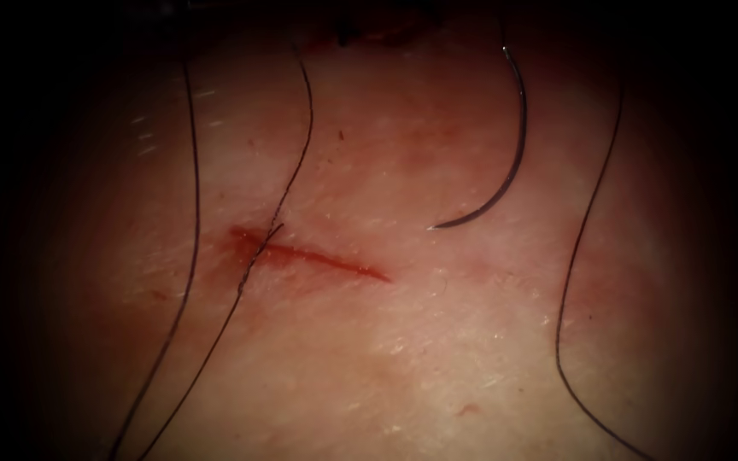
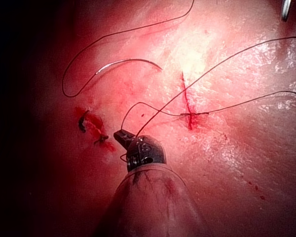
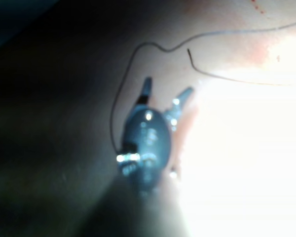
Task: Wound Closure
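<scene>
Your left tool (image 2: pixel 121 137) points its tip toward 10 o'clock from its wrist, and the jaws look pressed together, though the view is too poor to be sure. Your right tool (image 3: pixel 166 92) has its jaws spread wide, toward 12 and 1 o'clock, gripping nothing.

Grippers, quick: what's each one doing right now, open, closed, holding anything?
Left gripper: can't tell whether open or closed; thread runs right by it.
Right gripper: open, holding nothing.

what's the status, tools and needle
Right tool open, empty. Left tool holds no needle. Needle loose on tissue, right of cut. Thread crosses cut.
</scene>
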{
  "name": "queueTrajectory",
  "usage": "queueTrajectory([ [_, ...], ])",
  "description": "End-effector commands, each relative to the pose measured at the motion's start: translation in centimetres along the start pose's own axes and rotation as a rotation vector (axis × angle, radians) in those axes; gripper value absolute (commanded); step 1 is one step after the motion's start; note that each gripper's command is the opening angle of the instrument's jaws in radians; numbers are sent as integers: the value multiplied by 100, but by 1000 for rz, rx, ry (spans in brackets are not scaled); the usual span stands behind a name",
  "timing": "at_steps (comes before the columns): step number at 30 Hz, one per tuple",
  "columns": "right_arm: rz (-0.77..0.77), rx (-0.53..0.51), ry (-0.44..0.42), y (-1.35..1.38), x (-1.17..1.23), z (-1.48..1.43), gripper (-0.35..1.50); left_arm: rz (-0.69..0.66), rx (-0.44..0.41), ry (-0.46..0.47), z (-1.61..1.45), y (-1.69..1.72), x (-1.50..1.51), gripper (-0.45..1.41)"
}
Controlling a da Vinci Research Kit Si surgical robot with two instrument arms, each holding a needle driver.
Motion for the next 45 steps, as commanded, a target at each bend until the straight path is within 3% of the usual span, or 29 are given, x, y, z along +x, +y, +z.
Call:
queueTrajectory([
  [1, 16, 9, -19, -9, -4, -9, 148, -4, -3, 3, 3, 17, 2, -45],
  [8, -1, -23, -56, 19, 3, -42, 148, 1, 5, 19, -18, 44, 3, -45],
  [12, -53, -66, -93, 40, 8, -53, 136, 12, -1, 25, -31, 60, 8, -45],
  [21, -134, -251, -144, 128, 28, -39, 133, 16, 5, 56, -63, 64, 30, -45],
  [25, -140, -294, -138, 166, 33, -21, 136, 9, 5, 61, -70, 65, 36, -45],
  [29, -128, -316, -127, 186, 34, -1, 136, 7, 8, 63, -72, 68, 39, -45],
  [36, -129, -190, -107, 190, 30, 45, 118, 8, 6, 66, -70, 67, 39, -45],
  [43, -145, -178, -87, 205, 32, 119, 114, 16, -17, 52, -68, 78, 38, -45],
  [45, -145, -181, -80, 207, 33, 127, 114, 18, -21, 48, -68, 80, 38, -45],
])
